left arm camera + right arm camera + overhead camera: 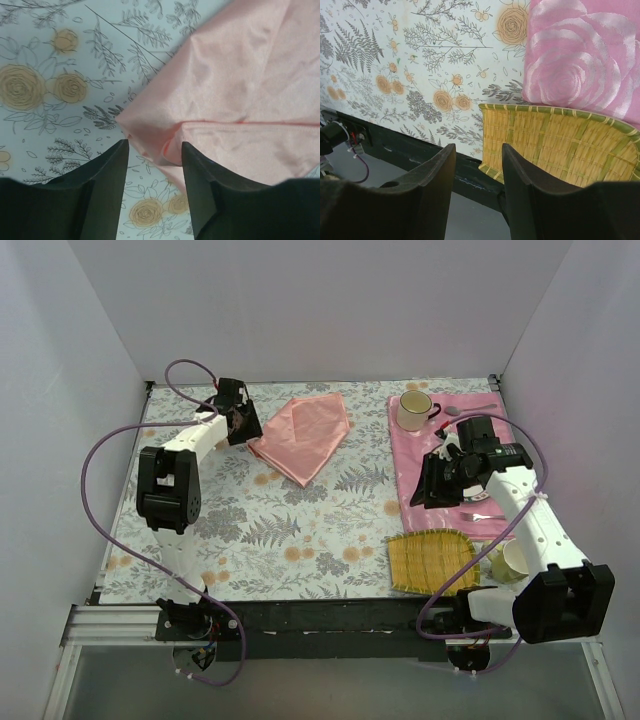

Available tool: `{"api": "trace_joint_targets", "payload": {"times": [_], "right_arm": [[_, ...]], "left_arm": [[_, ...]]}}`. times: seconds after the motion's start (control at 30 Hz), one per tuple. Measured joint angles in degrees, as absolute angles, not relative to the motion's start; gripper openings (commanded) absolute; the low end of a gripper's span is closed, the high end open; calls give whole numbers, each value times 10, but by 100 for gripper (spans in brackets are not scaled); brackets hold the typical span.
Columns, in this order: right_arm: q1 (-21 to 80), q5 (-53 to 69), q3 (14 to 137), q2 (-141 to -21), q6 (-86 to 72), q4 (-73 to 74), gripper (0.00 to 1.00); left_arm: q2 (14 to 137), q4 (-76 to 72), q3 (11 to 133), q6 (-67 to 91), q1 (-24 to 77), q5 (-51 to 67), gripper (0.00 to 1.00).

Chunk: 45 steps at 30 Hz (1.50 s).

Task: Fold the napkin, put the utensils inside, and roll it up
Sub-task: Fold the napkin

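Note:
The glossy salmon-pink napkin [303, 433] lies partly folded on the floral tablecloth at the back centre. My left gripper [245, 432] is at the napkin's left corner. In the left wrist view it [155, 145] is open, and a raised fold of the napkin [235, 85] sits between the fingertips, close to the right finger [200, 170]. My right gripper [428, 496] hovers over the pink placemat [415, 465]. In the right wrist view it [478, 146] is open and empty. The teal-handled spoon is not clearly visible in any view.
A cream mug [413, 410] and an all-silver spoon [470, 409] rest at the placemat's far end. A bamboo mat [430, 560] lies near the front edge, also in the right wrist view [560, 145]. A pale green cup [513, 560] stands beside it. White walls enclose the table.

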State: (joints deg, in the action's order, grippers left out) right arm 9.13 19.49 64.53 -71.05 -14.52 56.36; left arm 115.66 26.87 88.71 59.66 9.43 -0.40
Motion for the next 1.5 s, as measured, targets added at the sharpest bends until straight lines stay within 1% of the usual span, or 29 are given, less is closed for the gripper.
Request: {"api": "trace_joint_targets", "payload": {"times": [0.13,0.27,0.33,0.37,0.43,0.57,0.63,0.77,0.97,1.23,1.4,1.5], "right_arm": [[107,189,639,-727,-139,553,50],[146,179,642,-751,-131,534,51],[166,176,653,-766,-129,520,51],[178,177,662,-777,-128,512,51],[200,177,683,-799,-127,489,51],[256,172,742,-860,-117,446,55],[286,165,780,-899,-108,429,56],[330,154,844,-970,-84,405,57],[357,132,939,-1065,-59,404,58],[388,108,1089,-1173,-57,411,57],[402,107,1097,-1192,-58,412,56],[407,107,1097,-1196,-58,412,54]], "left_arm": [[1155,270,908,628,93,-70,52],[1141,271,929,665,91,-130,49],[1117,269,927,686,91,-130,48],[1101,267,922,698,90,-123,48],[1058,249,891,733,89,-96,52],[953,213,766,797,90,-43,58],[920,211,719,819,91,-32,63],[889,203,658,850,92,-26,62],[875,157,605,871,91,16,60],[917,104,606,819,84,73,59],[924,82,593,762,66,107,60],[927,58,585,734,46,139,60]]}}
